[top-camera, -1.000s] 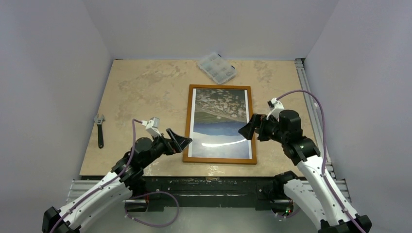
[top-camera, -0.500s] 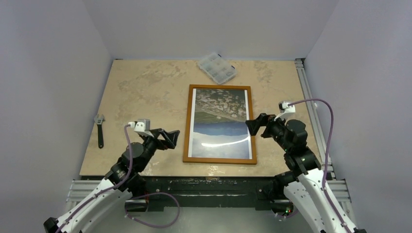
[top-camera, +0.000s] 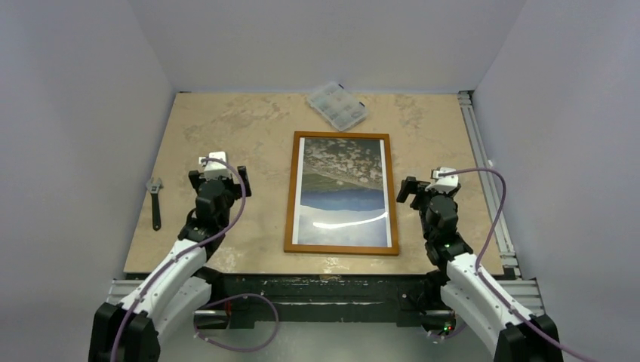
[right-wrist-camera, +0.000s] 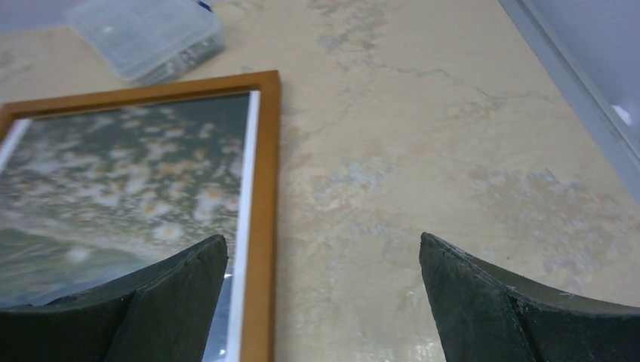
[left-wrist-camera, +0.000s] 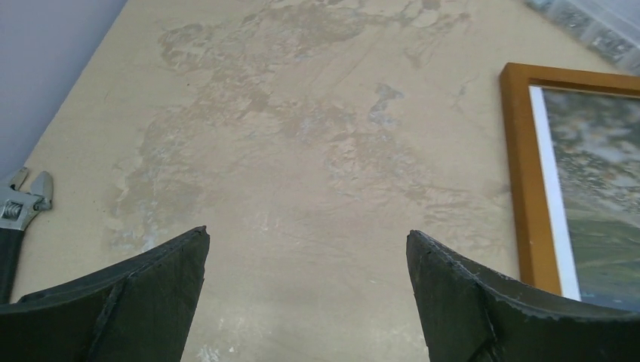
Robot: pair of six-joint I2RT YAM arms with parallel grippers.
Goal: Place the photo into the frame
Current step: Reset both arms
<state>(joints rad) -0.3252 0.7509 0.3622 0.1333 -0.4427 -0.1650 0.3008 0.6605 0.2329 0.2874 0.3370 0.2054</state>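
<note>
The frame (top-camera: 290, 196) lies flat in the middle of the table, an orange-brown wooden rectangle with its long side running away from me. The photo (top-camera: 346, 188) lies inside it face up: mottled top, dark blue band, pale glossy lower part. My left gripper (top-camera: 219, 179) hovers left of the frame, open and empty, over bare table; in its wrist view the gripper (left-wrist-camera: 306, 234) has the frame rail (left-wrist-camera: 521, 173) off to its right. My right gripper (top-camera: 429, 188) hovers right of the frame, open and empty. In its wrist view the gripper (right-wrist-camera: 321, 237) has the frame's right rail (right-wrist-camera: 266, 166) and the photo (right-wrist-camera: 128, 173) off to its left.
A clear plastic compartment box (top-camera: 336, 106) sits just beyond the frame's far end. An adjustable wrench (top-camera: 155, 202) lies near the table's left edge. An aluminium rail (top-camera: 483, 166) runs along the right edge. Grey walls close in three sides.
Both arms have drawn back from the frame's side rails and swung their grippers to point toward the far wall. The frame and photo have not moved.
</note>
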